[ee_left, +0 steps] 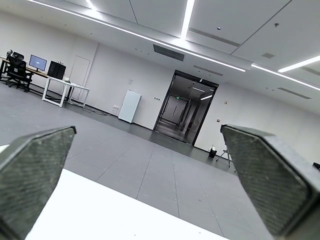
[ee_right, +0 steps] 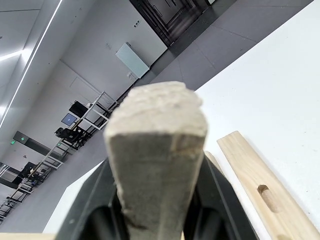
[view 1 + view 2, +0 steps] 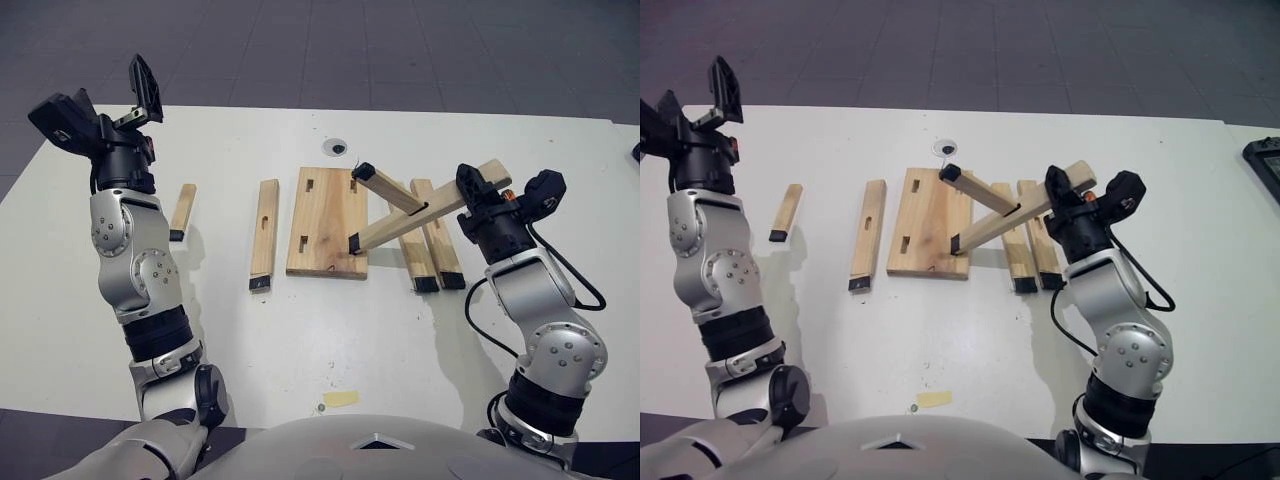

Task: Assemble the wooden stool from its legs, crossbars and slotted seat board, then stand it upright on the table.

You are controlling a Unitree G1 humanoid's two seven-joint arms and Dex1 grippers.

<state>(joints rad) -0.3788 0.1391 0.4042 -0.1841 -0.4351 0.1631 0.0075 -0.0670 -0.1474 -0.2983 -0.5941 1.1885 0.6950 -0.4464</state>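
The slotted seat board (image 3: 327, 222) lies flat at the table's middle. My right gripper (image 3: 484, 190) is shut on the upper end of a wooden leg (image 3: 420, 212) that slants down to the board's right edge. A crossbar (image 3: 388, 188) is joined to that leg. In the right wrist view the leg's sawn end (image 2: 156, 145) sits between the jaws. Two more legs (image 3: 428, 240) lie side by side under it. A slotted piece (image 3: 264, 233) and a short piece (image 3: 182, 208) lie left of the board. My left gripper (image 3: 105, 100) is open, raised high over the table's far left corner with its fingertips (image 1: 270, 175) wide apart.
A round cable hole (image 3: 336, 147) sits behind the board. A yellow scrap of tape (image 3: 340, 398) lies near the front edge. A dark device (image 3: 1265, 160) pokes in at the far right. The white table (image 3: 300, 330) has bare room in front of the parts.
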